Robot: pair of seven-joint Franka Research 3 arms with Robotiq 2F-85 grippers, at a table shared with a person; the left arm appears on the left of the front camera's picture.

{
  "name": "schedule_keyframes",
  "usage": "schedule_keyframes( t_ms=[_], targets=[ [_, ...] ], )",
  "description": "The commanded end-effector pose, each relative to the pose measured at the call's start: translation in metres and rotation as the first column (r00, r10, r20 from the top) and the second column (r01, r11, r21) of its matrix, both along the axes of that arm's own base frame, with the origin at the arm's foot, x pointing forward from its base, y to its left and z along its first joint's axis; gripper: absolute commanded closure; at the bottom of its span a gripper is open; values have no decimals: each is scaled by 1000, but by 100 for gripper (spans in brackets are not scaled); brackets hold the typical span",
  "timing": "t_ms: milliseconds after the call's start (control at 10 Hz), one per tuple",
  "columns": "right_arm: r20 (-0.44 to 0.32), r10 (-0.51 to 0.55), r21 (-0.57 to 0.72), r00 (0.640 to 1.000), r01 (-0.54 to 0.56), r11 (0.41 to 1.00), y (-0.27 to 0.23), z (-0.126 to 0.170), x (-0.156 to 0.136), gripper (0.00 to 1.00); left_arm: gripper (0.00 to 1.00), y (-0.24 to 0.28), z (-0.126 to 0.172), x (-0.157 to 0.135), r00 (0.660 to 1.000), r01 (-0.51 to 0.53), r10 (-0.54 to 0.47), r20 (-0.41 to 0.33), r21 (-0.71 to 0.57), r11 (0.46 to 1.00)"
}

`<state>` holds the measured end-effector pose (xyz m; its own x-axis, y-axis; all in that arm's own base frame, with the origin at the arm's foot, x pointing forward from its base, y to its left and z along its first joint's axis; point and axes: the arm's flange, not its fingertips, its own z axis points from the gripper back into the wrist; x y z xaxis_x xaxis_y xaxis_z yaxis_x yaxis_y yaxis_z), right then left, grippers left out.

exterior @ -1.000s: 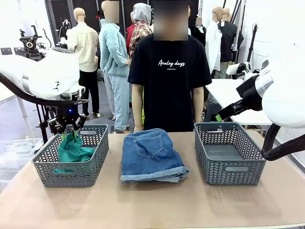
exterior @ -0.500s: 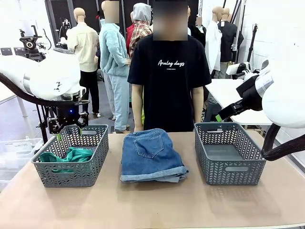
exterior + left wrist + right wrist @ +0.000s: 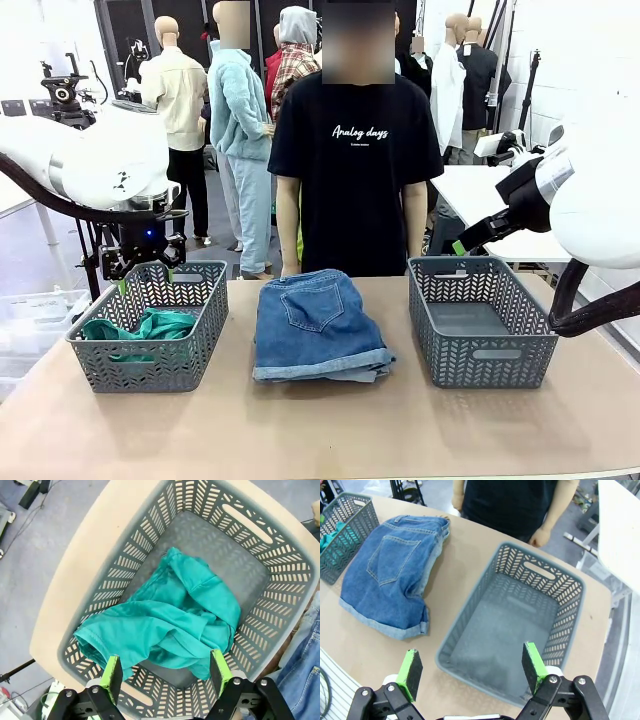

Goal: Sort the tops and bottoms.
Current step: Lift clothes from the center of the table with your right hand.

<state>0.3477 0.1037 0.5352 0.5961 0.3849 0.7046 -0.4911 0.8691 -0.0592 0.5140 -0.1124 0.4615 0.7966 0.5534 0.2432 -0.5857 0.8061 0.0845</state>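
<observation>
left pincer (image 3: 145, 283): jaws wide, nothing held, hovering over the left basket (image 3: 150, 368)
teal top (image 3: 165, 615): crumpled inside the left basket, lying below the pincer, clear of its pads (image 3: 111, 674)
left basket: at the left end of the surface (image 3: 320, 430), by its corner
dark shorts (image 3: 315, 320): folded, mid-surface between the two baskets, back pocket up, rolled cuffs toward the robot
pale shorts (image 3: 434, 555): under the dark shorts, an edge showing
right pincer (image 3: 470, 664): jaws wide, nothing held, up above the right basket (image 3: 555, 605)
right basket: right side of the surface, apart from the shorts
person (image 3: 355, 160): standing at the far side behind the shorts, arms down
</observation>
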Motion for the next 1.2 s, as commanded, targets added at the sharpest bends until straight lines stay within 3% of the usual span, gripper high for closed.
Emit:
schedule_keyframes(
  t_ms=[0, 400, 500, 600, 700, 800, 1000, 1100],
  targets=[
    [-1, 7, 8, 1000, -7, 1000, -1, -1, 1, 0, 9, 1, 1, 0, 1000, 0, 0, 1, 0, 1000],
    [-1, 7, 8, 1000, -7, 1000, -1, -1, 1, 0, 9, 0, 0, 0, 1000, 0, 0, 0, 0, 1000],
    [-1, 7, 8, 1000, -7, 1000, -1, -1, 1, 0, 9, -20, 7, -3, 980, 177, -176, 96, 4, 984],
    [-1, 7, 8, 1000, -7, 1000, -1, -1, 1, 0, 9, -38, 16, -8, 905, 382, -370, 210, -17, 924],
    [-1, 7, 8, 1000, -7, 1000, -1, -1, 1, 0, 9, -53, 33, -20, 790, 569, -540, 289, -19, 822],
    [-1, 7, 8, 1000, -7, 1000, -1, -1, 1, 0, 9, -61, 50, -34, 705, 675, -633, 320, -30, 737],
    [-1, 7, 8, 1000, -7, 1000, -1, -1, 1, 0, 9, -60, 76, -60, 536, 842, -786, 308, -132, 523],
    [-1, 7, 8, 1000, -7, 1000, -1, -1, 1, 0, 9, -52, 93, -73, 398, 917, -858, 324, -141, 373]
  ],
)
